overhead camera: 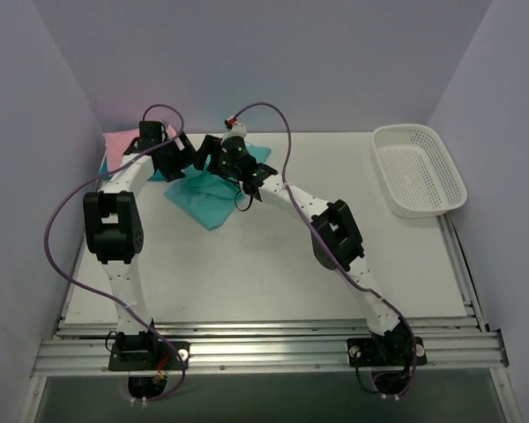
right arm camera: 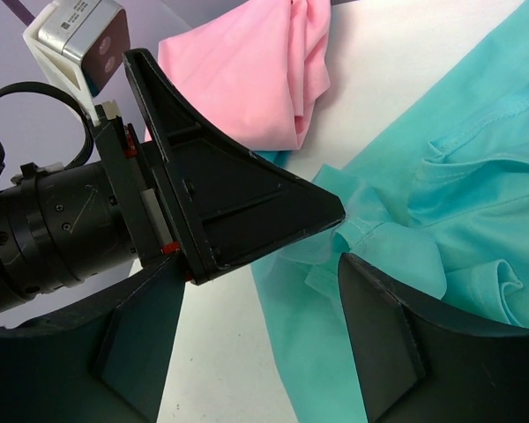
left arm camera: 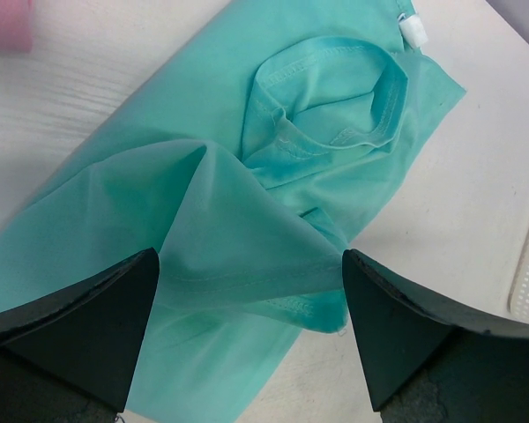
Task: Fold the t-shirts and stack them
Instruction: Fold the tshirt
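On the white desk [overhead camera: 273, 273] the teal-green t-shirt [overhead camera: 203, 204] lies rumpled left of centre, its collar showing and one fold pushed up into a ridge. The left tool [left arm camera: 249, 257] stands wide open with a finger on either side of that ridge, gripping nothing. The right tool [right arm camera: 257, 263] faces it over the cloth's edge, jaws partly apart, nothing clamped between them. Beyond, at the far left, sits the pink t-shirt [right arm camera: 247, 70]; a white mesh basket [overhead camera: 441, 159] lies far right.

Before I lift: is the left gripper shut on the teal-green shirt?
No, the left gripper stands wide open in its wrist view, with a fold of the teal-green shirt lying between its fingers.
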`<state>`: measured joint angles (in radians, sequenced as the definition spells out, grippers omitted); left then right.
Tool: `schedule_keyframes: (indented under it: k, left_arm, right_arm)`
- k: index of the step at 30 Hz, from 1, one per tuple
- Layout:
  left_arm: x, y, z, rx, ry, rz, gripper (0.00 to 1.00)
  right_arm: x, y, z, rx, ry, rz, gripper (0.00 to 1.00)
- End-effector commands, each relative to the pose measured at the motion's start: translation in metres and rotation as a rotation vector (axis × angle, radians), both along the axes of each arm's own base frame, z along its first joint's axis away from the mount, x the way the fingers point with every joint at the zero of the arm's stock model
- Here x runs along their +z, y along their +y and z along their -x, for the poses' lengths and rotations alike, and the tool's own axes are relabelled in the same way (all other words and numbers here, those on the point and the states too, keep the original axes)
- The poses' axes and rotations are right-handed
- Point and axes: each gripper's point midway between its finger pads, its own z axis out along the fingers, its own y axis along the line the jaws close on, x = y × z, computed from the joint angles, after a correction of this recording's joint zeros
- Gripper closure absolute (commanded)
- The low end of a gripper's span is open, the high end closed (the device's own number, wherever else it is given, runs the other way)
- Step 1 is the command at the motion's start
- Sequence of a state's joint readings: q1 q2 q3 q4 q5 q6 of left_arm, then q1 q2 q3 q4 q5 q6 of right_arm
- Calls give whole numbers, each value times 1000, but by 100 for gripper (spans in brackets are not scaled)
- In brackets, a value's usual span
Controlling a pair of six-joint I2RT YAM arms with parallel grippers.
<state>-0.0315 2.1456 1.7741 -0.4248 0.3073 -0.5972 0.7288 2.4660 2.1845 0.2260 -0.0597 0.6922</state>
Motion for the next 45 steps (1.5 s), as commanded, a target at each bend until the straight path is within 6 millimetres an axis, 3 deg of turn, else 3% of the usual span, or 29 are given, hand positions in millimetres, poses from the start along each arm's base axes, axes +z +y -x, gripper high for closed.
schedule_keyframes:
  k: [1,12,20,22,30,31,32,34,35,37,40,43,45]
  left_arm:
    - [51,-14,-8,-50,-131,53,6]
    - [41,-9,-20,-31,-136,28,6]
    - [25,-2,-33,-15,-116,29,6]
    - [25,-3,-34,-16,-118,35,6]
    - [43,-5,-26,-28,-153,49,6]
    - [44,-5,-25,-29,-155,50,6]
    - [46,-5,-23,-31,-154,54,6]
    - [45,-7,-20,-36,-144,60,6]
    - [47,-10,-18,-46,-143,71,6]
    - [50,-13,-13,-60,-145,86,6]
    - [57,-15,-7,-68,-155,91,6]
    - [67,-14,-3,-71,-170,86,6]
    - [69,-16,0,-78,-173,89,6]
  right_arm:
    - [-42,-27,-5,-67,60,95,36]
    - [-47,-41,10,-129,62,153,36]
    - [-28,-41,20,-137,26,159,34]
    - [-33,-40,21,-139,32,176,34]
    - [-49,-37,9,-141,44,197,34]
    - [-61,-37,7,-140,59,212,34]
    - [-52,-35,2,-140,47,195,34]
    - [-59,-33,-3,-141,44,206,34]
    - [-48,-30,-8,-144,20,193,34]
    - [-60,-30,-15,-155,11,222,34]
    - [-66,-28,-31,-167,7,212,38]
    - [-68,-29,-43,-180,-2,190,56]
    - [-73,-31,-49,-190,-5,188,76]
